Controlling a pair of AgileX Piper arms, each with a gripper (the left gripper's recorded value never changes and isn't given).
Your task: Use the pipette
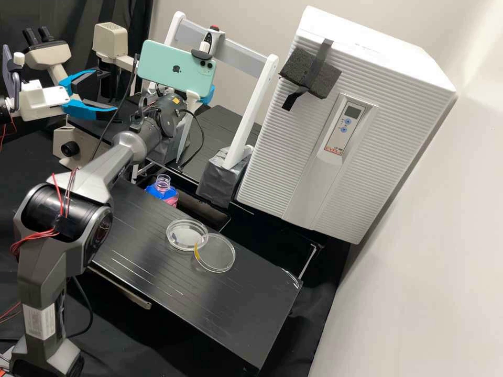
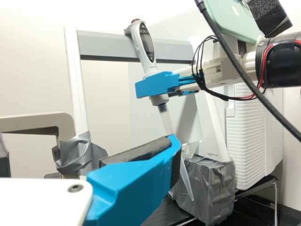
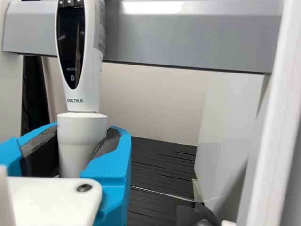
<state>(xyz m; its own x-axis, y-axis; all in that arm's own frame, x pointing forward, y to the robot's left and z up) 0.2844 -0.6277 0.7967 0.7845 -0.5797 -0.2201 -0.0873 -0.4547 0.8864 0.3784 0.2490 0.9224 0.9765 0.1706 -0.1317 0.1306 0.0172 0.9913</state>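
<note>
One pipette clasped in right tool, left tool released, two petri dishes, one bottle

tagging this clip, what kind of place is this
Most likely a laboratory bench: a pipette on a white stand, two clear petri dishes on the black surface, and a white ribbed instrument with a keypad.

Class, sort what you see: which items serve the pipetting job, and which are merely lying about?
Job: white plastic pipette, white-and-grey rack holding it, right end effector gripping it, clear bottle of pink liquid, two clear round dishes.
Lying about: large white ribbed cabinet, black foam block, mint-green phone.
</note>
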